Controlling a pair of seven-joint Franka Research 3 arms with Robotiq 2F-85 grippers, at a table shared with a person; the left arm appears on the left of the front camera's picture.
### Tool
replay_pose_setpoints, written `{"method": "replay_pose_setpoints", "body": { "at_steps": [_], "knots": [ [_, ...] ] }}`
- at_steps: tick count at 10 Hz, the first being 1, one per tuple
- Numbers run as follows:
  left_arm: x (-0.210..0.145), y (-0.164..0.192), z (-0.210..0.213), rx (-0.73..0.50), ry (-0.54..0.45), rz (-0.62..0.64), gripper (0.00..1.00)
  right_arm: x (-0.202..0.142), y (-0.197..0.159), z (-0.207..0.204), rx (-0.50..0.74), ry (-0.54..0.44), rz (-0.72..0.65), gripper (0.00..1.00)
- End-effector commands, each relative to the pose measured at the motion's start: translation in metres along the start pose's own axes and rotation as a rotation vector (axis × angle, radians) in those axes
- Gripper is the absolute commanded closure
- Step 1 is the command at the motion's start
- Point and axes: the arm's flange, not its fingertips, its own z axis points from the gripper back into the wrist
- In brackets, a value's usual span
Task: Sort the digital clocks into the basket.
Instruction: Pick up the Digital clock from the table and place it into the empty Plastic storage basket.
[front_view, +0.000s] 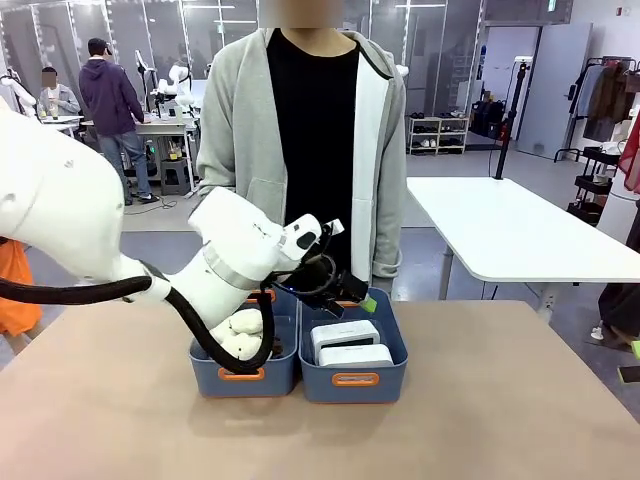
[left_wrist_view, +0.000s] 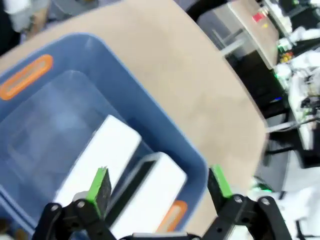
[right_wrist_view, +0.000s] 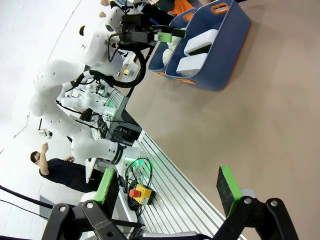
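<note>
Basket holding 2 digital clocks, plush toys in neighbouring bin, both claws spread.

I count two white digital clocks lying in one blue basket, a second identical basket beside it, and what looks like at least two cream plush toys inside.

White clocks, slate-blue basket

A white table stands on grey floor behind.
</note>
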Motion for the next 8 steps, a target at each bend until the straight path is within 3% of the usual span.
{"method": "replay_pose_setpoints", "body": {
  "at_steps": [1,4,7,8],
  "knots": [
    [-0.039,0.022,0.04,-0.109,-0.019,0.122,0.03,0.003,0.004,0.0,0.0,-0.01,-0.012,0.0],
    [-0.06,0.026,0.074,-0.172,-0.038,0.242,0.03,0.003,0.004,0.0,0.0,-0.01,-0.012,0.0],
    [-0.111,0.046,0.182,-0.503,-0.196,0.471,0.03,0.003,0.004,0.0,0.0,-0.01,-0.012,0.0],
    [-0.131,0.061,0.214,-0.57,-0.254,0.459,0.03,0.003,0.004,0.0,0.0,-0.01,-0.012,0.0]
  ]
}}
